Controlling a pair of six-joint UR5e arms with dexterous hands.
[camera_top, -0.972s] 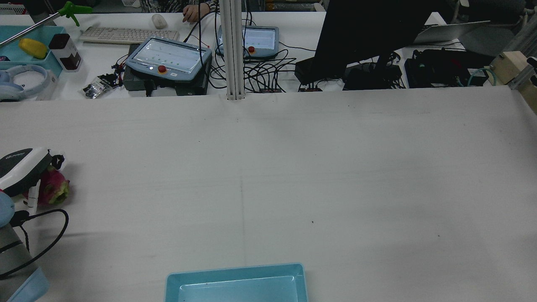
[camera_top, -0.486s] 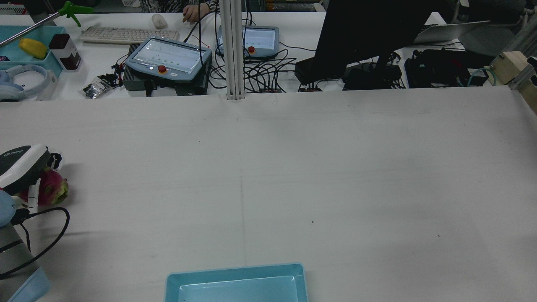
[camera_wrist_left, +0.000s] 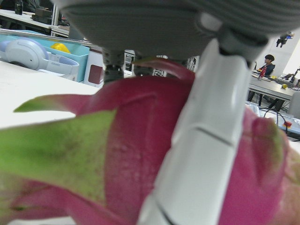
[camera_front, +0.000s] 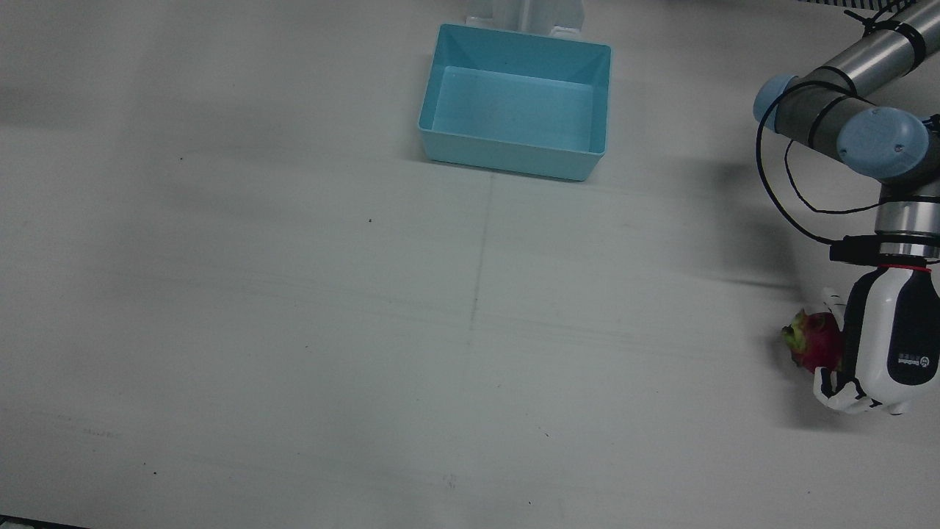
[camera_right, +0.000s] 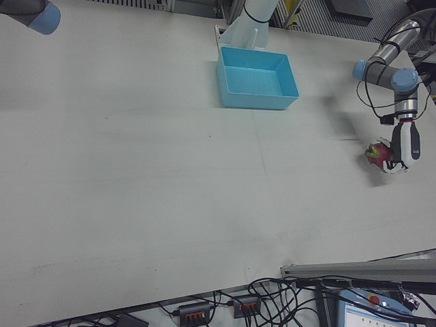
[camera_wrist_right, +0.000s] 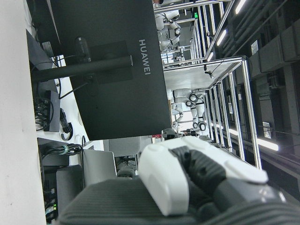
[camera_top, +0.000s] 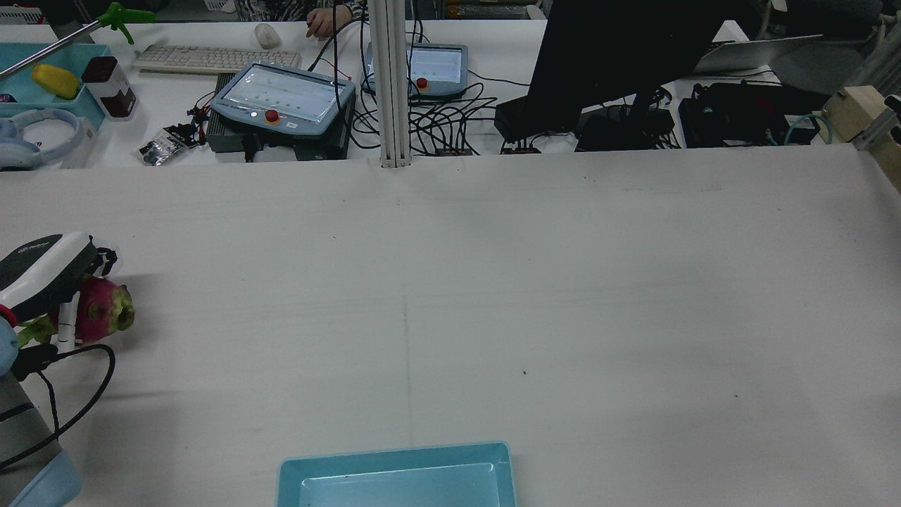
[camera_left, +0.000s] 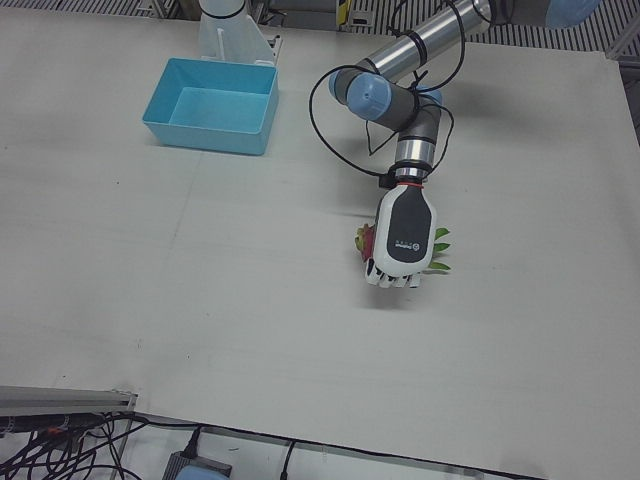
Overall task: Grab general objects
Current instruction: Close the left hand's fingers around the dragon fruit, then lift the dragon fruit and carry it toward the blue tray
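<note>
Since a second ago the left hand and the dragon fruit have shifted up and a little to the right in the rear view, and the fruit's green-tipped end now shows more fully beside the hand's shell. Going left to right in that view: the hand sits at the far left edge, partly cut off, its fingers wrapped down around the fruit; much of the fruit is hidden under the palm. Whether the fruit touches the desk or hangs just above it cannot be told. At the bottom centre the blue bin is cut off by the frame edge and stands well apart from the hand.

From the left-front camera the hand covers the fruit from above, with only a red sliver and green leaf tips poking out at its sides. The left hand camera shows a white finger pressed across the pink skin.

The right hand appears only in its own camera, very close and partly out of frame; whether its fingers are apart or together cannot be told.
</note>
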